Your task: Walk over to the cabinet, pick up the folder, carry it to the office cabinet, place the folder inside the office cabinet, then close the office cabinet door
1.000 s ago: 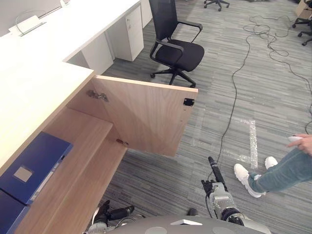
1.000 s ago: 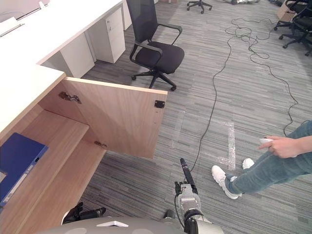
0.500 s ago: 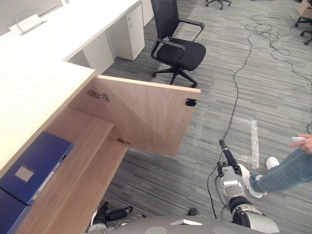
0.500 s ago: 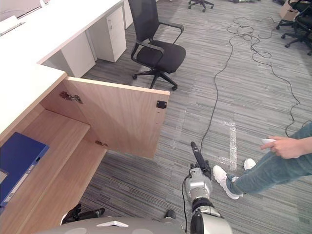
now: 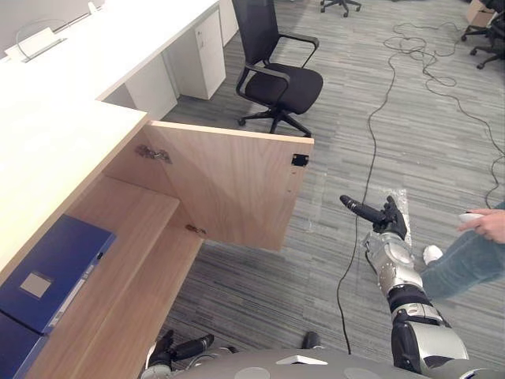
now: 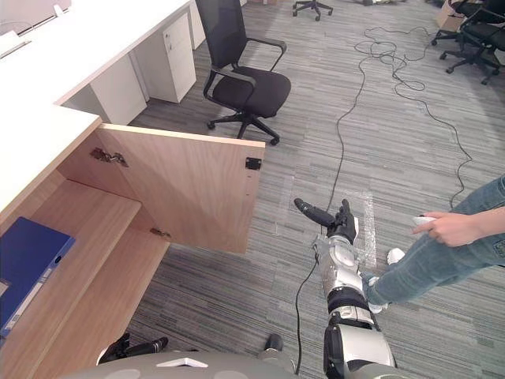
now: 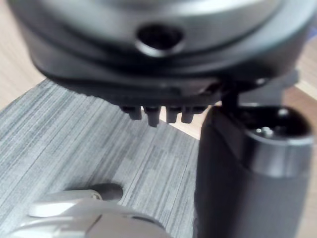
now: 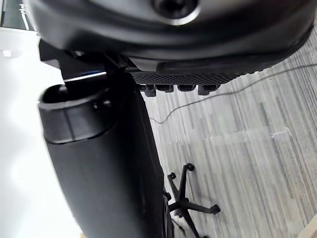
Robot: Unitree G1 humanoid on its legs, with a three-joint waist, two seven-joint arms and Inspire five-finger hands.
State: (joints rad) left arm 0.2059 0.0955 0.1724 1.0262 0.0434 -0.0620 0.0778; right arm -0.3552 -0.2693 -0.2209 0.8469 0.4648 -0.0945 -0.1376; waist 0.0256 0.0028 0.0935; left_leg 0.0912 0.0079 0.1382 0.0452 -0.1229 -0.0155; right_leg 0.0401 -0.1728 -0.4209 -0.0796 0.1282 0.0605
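A blue folder point(image 5: 49, 267) lies flat on the upper wooden shelf of the open office cabinet point(image 5: 138, 237), at the lower left. The cabinet's wooden door point(image 5: 229, 189) stands swung out over the carpet. My right hand point(image 5: 384, 223) is stretched out above the floor, to the right of the door's free edge and apart from it. It is open and empty, thumb pointing towards the door. My left hand point(image 5: 180, 347) hangs low by the cabinet's front, open and holding nothing.
A second dark blue folder point(image 5: 11, 347) shows below the first. A black office chair point(image 5: 280, 75) stands beyond the door, by a white desk point(image 5: 95, 55) with a drawer unit point(image 5: 203, 49). A person's leg point(image 5: 465, 264) is at the right.
My right arm has risen and reached forward, from near the bottom edge up to beside the door's free edge. The folder and door have not moved.
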